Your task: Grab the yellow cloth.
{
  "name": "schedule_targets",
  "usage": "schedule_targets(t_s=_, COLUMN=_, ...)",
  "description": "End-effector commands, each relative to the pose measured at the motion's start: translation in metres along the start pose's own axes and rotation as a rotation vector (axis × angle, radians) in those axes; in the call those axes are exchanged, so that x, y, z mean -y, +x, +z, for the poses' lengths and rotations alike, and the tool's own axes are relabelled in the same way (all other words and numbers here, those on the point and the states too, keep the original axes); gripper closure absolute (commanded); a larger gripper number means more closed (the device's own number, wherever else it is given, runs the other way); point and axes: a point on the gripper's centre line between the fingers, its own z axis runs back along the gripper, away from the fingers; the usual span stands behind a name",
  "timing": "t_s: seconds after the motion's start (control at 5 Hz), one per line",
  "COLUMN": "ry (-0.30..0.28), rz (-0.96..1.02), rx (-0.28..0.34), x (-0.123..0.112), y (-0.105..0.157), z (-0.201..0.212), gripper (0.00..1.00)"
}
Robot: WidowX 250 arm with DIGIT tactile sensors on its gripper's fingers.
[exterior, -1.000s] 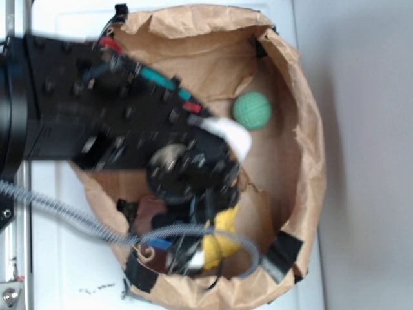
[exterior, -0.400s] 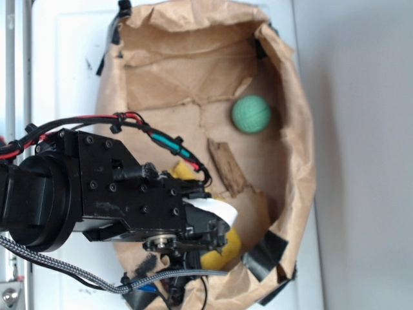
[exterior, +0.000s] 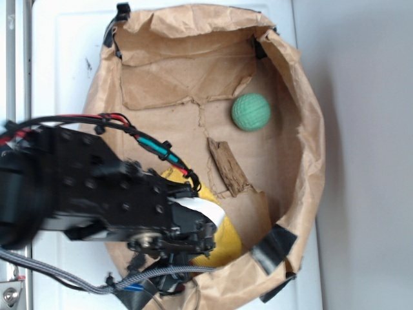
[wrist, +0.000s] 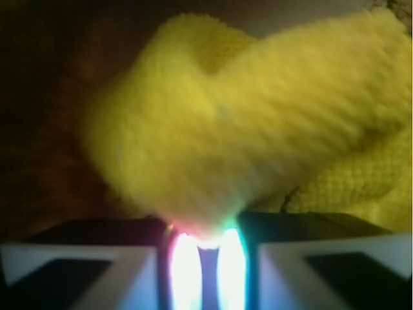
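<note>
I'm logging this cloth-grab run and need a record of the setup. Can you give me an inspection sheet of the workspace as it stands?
Surface: crumpled brown paper bag opened out as a walled tray on a white top; black tape on its rim.
Job's things: yellow cloth, mostly hidden under the arm from outside; in the wrist view a fold runs into the hand.
Clutter: green ball and brown wood chip, both apart from the cloth.
Grippers: hand shut on the yellow cloth, its two fingers nearly touching.
Cables: red, black and teal wires along the arm; braided grey cable below.
Surroundings: grey wall on the right.
</note>
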Motion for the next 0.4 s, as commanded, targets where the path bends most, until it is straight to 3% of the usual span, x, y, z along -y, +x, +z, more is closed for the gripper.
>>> schedule_targets(t_s=0.0, ry=-0.179, rz=-0.050, rx=0.076, x=-0.034, y=0.095, z=0.108, gripper=1.00)
schedule_targets(t_s=0.2, ry=-0.164, rz=-0.077, rx=0.115, x=-0.034, y=0.096, z=0.151, gripper=1.00)
